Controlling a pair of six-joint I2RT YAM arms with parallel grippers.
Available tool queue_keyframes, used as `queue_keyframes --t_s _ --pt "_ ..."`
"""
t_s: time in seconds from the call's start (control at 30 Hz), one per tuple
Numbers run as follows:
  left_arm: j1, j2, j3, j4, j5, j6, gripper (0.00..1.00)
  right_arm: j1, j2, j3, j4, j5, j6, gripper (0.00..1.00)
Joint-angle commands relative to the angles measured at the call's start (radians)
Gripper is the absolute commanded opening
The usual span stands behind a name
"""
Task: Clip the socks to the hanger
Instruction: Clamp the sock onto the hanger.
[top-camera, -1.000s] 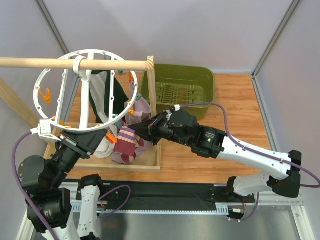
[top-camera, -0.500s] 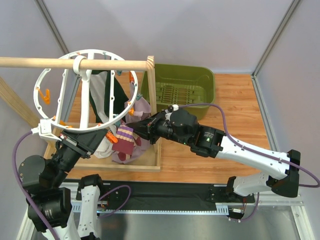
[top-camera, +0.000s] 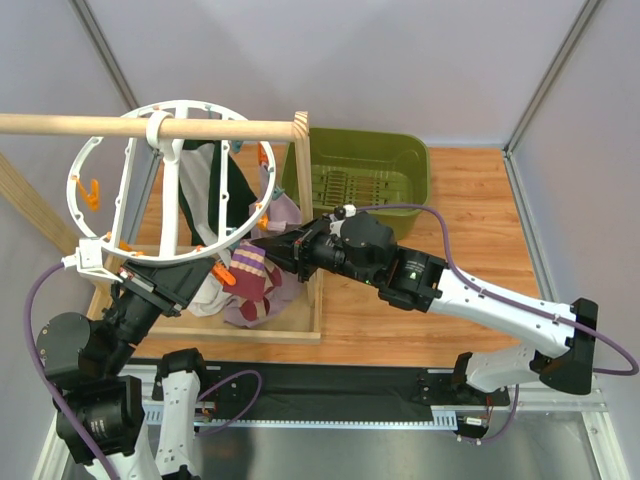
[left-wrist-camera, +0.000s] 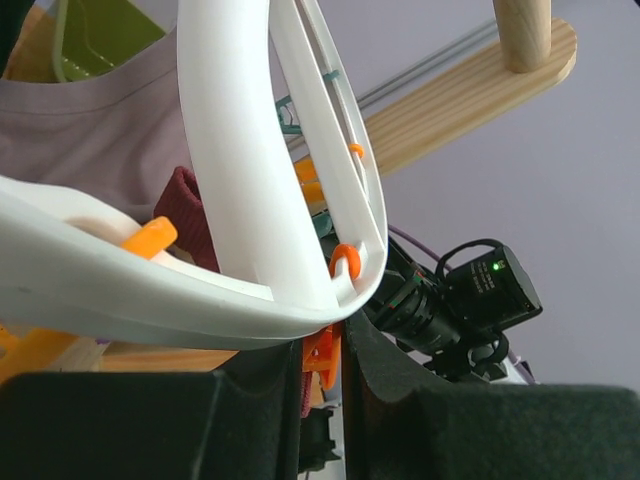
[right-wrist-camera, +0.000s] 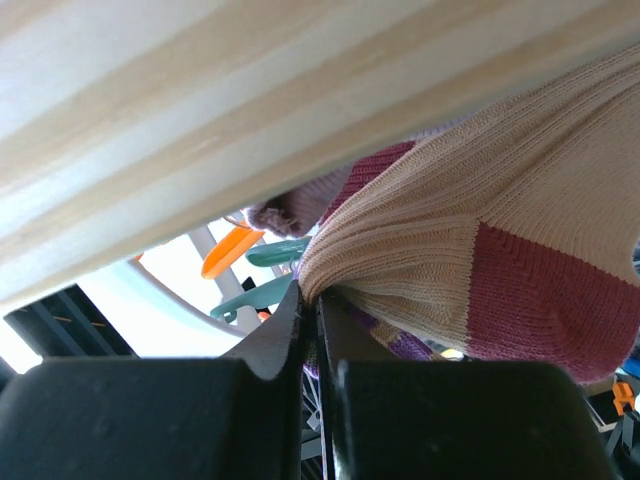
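- The right gripper (right-wrist-camera: 310, 303) sits at 6 o'clock. Its two dark fingers (right-wrist-camera: 240, 410) are pressed together on the folded edge of a sock (right-wrist-camera: 420, 250).
- The sock is ribbed cream knit with a maroon patch toward 4 o'clock. It fills the view from the centre out to 3 o'clock, with purple stripes just beneath it.
- A blurred wooden beam (right-wrist-camera: 200, 120) crosses the top from 9 to 2 o'clock.
- Toward 8 o'clock, beyond the fingers, an orange clip (right-wrist-camera: 228, 250) and teal clips (right-wrist-camera: 272, 254) sit beside the white rim of the hanger (right-wrist-camera: 190, 300).
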Motion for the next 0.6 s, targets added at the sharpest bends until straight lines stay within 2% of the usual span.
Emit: queue_keyframes --t_s 0.0,0.57 --pt "0.0 0.002 -0.004 0.051 0.008 -0.034 0.0 -0.007 0.016 0.006 0.067 -0.02 0.101 0.0" --pt "0.0 0.008 -0.009 0.067 0.013 -0.042 0.0 -0.032 0.014 0.006 0.104 -0.031 0.138 0.0"
